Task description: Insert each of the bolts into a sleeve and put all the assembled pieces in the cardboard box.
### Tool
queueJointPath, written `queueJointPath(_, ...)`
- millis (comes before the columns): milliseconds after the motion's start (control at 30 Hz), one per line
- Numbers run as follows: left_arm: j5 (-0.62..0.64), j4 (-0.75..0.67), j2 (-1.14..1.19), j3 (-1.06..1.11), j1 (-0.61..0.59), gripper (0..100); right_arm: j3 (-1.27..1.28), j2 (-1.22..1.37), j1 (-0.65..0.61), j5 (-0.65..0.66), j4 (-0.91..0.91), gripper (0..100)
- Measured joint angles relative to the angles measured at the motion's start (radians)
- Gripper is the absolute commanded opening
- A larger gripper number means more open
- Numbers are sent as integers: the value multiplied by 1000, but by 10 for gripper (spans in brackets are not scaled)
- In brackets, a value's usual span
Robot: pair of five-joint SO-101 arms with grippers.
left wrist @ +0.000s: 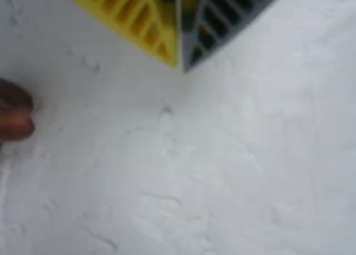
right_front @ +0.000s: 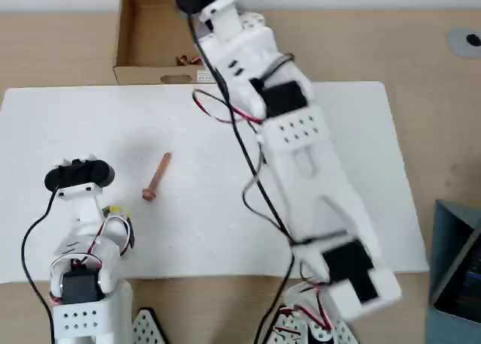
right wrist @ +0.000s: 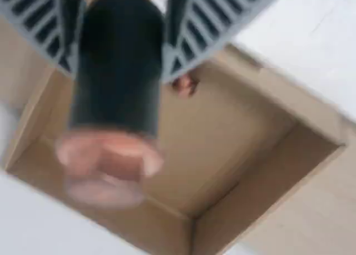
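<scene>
A: The right jaws?
B: Pinching a black sleeve, blurred bolt head poking out, over the cardboard box.
A: Left jaws?
B: Pressed together over the white mat; a loose bolt lies nearby.

The high camera looked straight down from well above the bench, taking in the white sheet and part of the cardboard box at its far edge. The left wrist camera faced down, very close to that sheet, with a bolt at the frame's edge. The right wrist camera looked down into the same box from close above.
</scene>
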Motion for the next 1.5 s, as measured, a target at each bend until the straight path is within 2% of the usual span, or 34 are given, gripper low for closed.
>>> queueJointPath(200,0,0,0,0,0,2,-72,215,0,144,-114,9)
queueJointPath(367,0,3,0,0,0,2,-144,379,0,338,-193,9)
queueJointPath(500,0,3,0,0,0,2,-226,502,0,505,-204,10)
queueJointPath(700,0,3,0,0,0,2,-373,674,0,655,-204,12)
queueJointPath(800,0,3,0,0,0,2,-430,736,0,692,-204,22)
queueJointPath(1000,0,3,0,0,0,2,-505,813,0,724,-204,146)
queueJointPath(1500,0,3,0,0,0,2,-531,824,14,724,-206,145)
